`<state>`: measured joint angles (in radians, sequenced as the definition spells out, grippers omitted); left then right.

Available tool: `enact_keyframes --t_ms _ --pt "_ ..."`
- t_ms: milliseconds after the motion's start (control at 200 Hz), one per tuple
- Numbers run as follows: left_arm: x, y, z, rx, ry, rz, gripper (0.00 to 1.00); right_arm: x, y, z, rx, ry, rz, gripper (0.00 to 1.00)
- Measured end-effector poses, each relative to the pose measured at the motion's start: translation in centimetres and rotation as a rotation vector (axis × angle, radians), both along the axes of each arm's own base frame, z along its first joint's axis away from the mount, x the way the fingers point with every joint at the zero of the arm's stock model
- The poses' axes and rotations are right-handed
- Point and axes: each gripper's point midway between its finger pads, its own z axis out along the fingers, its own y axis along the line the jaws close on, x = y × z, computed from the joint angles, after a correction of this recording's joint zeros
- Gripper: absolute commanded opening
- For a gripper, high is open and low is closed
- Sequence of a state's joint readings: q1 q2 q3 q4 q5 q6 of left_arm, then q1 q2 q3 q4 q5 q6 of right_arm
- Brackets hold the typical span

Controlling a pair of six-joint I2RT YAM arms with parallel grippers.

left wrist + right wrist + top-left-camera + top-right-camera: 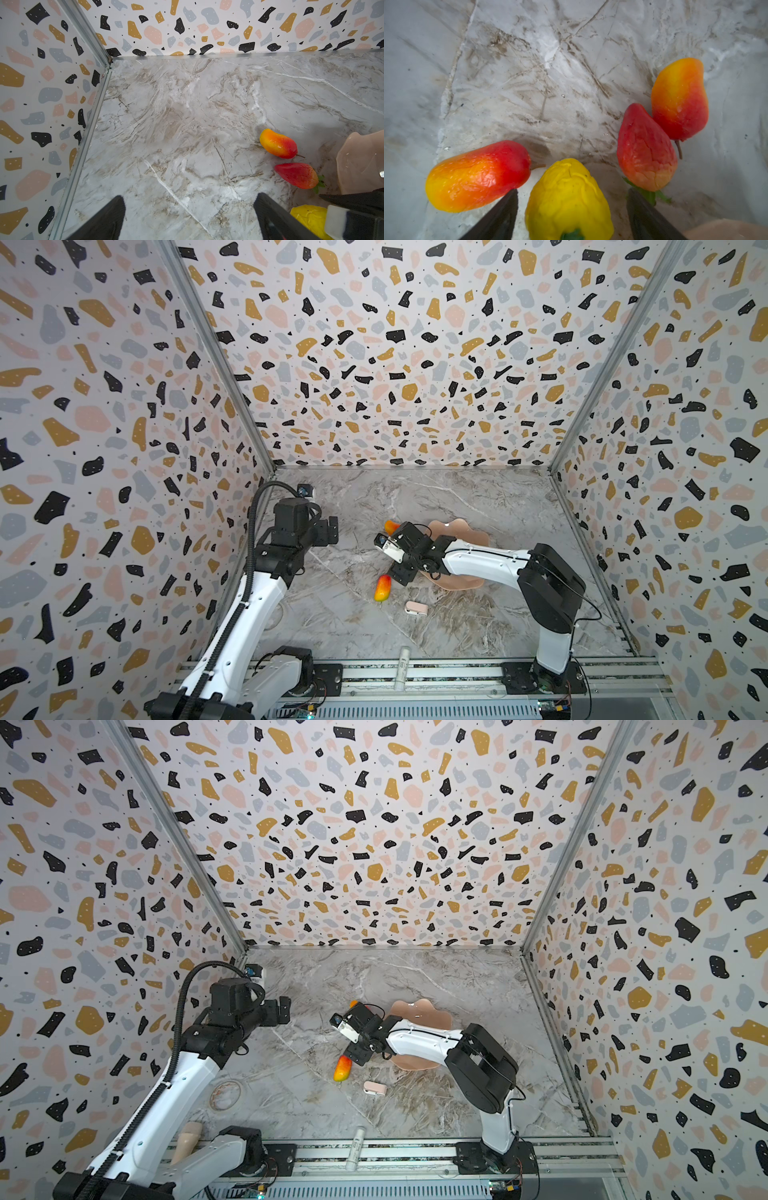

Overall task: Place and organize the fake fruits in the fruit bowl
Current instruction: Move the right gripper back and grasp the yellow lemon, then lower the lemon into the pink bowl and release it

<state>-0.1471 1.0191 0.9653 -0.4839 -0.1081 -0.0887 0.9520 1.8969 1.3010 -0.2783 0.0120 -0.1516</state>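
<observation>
Yellow bumpy citrus [566, 207] lies on marble between fingers [500, 216] of the right gripper [572, 189], spread wide, neither touching it; fruit bowl [726, 230] sits just beyond one finger. Probably light, stiff, glossy plastic: pinch its widest middle. Meanwhile the left gripper [190, 196] gapes empty.

Two High, Two Low

Both top views look down from high at the front over the whole grey marble-patterned tabletop [415, 497] — the wrist views sit low and close, sharing the bumpy yellow plastic citrus [566, 199] [307, 218].

The fruit bowl [461, 533] looks glossy and smooth, the yellow citrus [569, 197] wrinkled plastic, the tabletop [415, 497] polished marble-look.
</observation>
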Motion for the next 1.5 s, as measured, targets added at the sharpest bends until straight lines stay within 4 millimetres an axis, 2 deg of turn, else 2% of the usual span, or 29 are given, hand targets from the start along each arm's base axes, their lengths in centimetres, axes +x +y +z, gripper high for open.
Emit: enact_keyframes --t_ms 140,225,356,586,651,721,861,941,1021,1117,1197,1347,1497 --pt "0.0 0.0 0.0 0.0 -0.001 0.0 1.0 -0.2 -0.1 -1.2 -0.02 0.02 0.003 0.77" --pt "0.1 0.0 0.0 -0.001 -0.004 0.0 1.0 -0.2 -0.1 -1.4 -0.022 0.024 0.006 0.71" --pt "0.1 0.0 0.0 -0.001 -0.005 0.0 1.0 -0.3 0.0 -1.4 -0.02 0.027 0.013 0.54" --pt "0.2 0.0 0.1 -0.001 -0.01 0.0 1.0 -0.3 0.5 -0.5 0.012 0.033 0.026 0.45" --pt "0.2 0.0 0.1 -0.001 -0.01 0.0 1.0 -0.2 0.6 0.7 0.038 0.027 0.028 0.44" --pt "0.2 0.0 0.1 -0.001 -0.009 0.0 1.0 -0.2 0.7 2.8 0.082 0.009 0.034 0.42" --pt "0.1 0.0 0.0 -0.001 -0.008 0.0 1.0 0.9 -0.3 9.2 0.195 -0.077 0.007 0.41" --pt "0.1 0.0 0.0 -0.001 -0.009 0.0 1.0 2.4 -2.5 12.7 0.258 -0.138 -0.045 0.39" --pt "0.1 0.0 0.0 -0.001 -0.009 0.0 1.0 3.7 -5.6 14.2 0.283 -0.173 -0.111 0.39" --pt "0.2 0.0 0.0 -0.001 -0.008 0.0 1.0 4.7 -9.1 13.3 0.262 -0.174 -0.19 0.39" --pt "0.2 0.0 0.0 -0.001 -0.009 0.0 1.0 4.6 -10.9 11.1 0.221 -0.138 -0.228 0.38" --pt "0.2 0.0 0.0 -0.001 -0.006 0.0 1.0 3.1 -12.0 7.0 0.156 -0.056 -0.237 0.38" --pt "0.2 0.0 -0.1 -0.001 -0.003 0.0 1.0 2.8 -12.0 5.4 0.148 -0.009 -0.24 0.38"
